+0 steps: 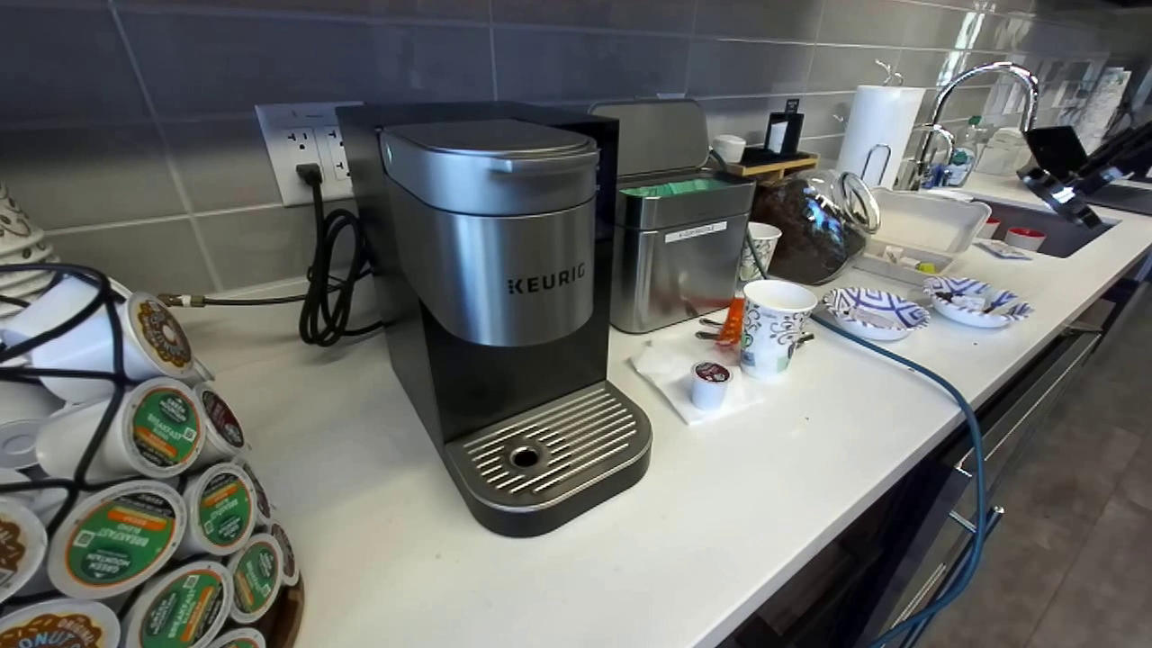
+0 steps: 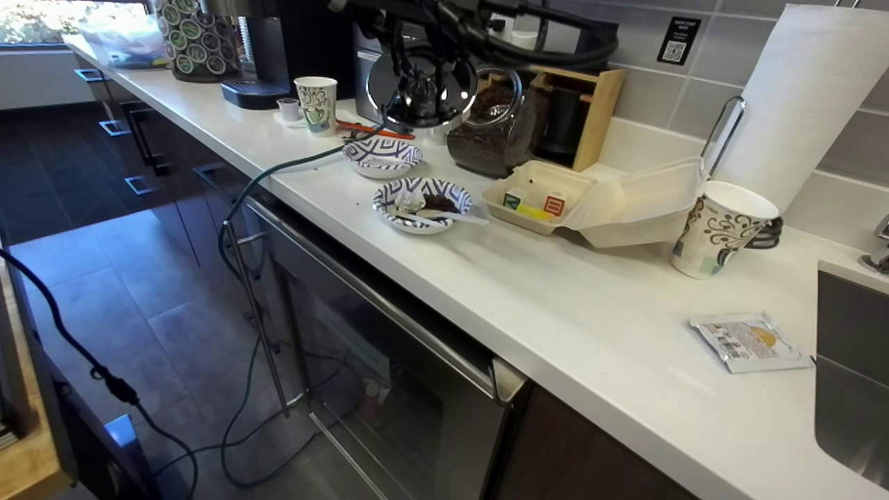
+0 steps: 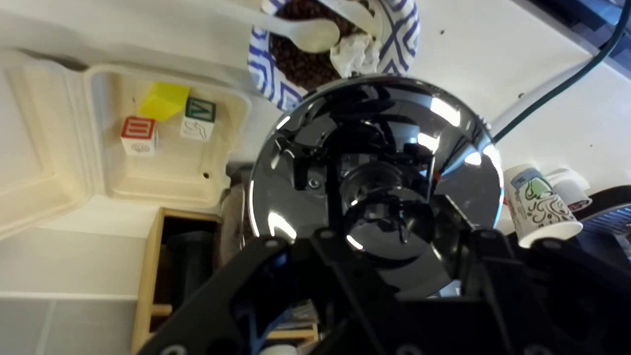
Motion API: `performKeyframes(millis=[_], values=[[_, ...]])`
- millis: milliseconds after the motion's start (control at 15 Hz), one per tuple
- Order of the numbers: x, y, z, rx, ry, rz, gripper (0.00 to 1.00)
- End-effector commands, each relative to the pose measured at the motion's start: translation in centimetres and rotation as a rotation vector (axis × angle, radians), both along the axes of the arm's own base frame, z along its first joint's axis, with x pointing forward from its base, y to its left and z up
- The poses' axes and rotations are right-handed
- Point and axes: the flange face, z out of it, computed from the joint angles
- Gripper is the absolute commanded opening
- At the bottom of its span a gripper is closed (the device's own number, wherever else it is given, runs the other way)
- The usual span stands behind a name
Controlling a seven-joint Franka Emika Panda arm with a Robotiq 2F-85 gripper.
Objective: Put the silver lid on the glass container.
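The silver lid (image 3: 473, 192) is a round mirror-like disc with a shiny knob. My gripper (image 3: 389, 197) is shut on the knob in the wrist view. In an exterior view the lid (image 2: 455, 80) hangs in the air below my gripper (image 2: 420, 83), in front of the jar. The glass container (image 2: 486, 142) is a slanted jar of dark coffee beans with a ringed, open mouth; it also stands against the back in an exterior view (image 1: 805, 238). In the wrist view only a strip of the jar (image 3: 230, 212) shows left of the lid. My gripper (image 1: 1071, 184) also shows at upper right.
Patterned bowls (image 2: 421, 226) and an open takeout box (image 2: 538, 191) sit near the jar. A wooden shelf (image 2: 599, 121) stands behind it, a steel box (image 1: 684, 261) and paper cup (image 1: 778, 328) beside it. A blue cable (image 1: 967, 414) crosses the counter edge.
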Motion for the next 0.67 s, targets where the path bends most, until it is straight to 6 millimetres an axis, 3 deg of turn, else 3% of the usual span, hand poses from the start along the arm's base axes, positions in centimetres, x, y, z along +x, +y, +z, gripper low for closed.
performKeyframes(millis=[0,333,600], values=[[0.2,4.8,1.4,0.024,-0.149,0.016,0.21],[2.8,9.8,2.0,0.004,-0.300,-0.001,0.21],[5.1,12.1,0.8,-0.107,-0.343,-0.058,0.21]])
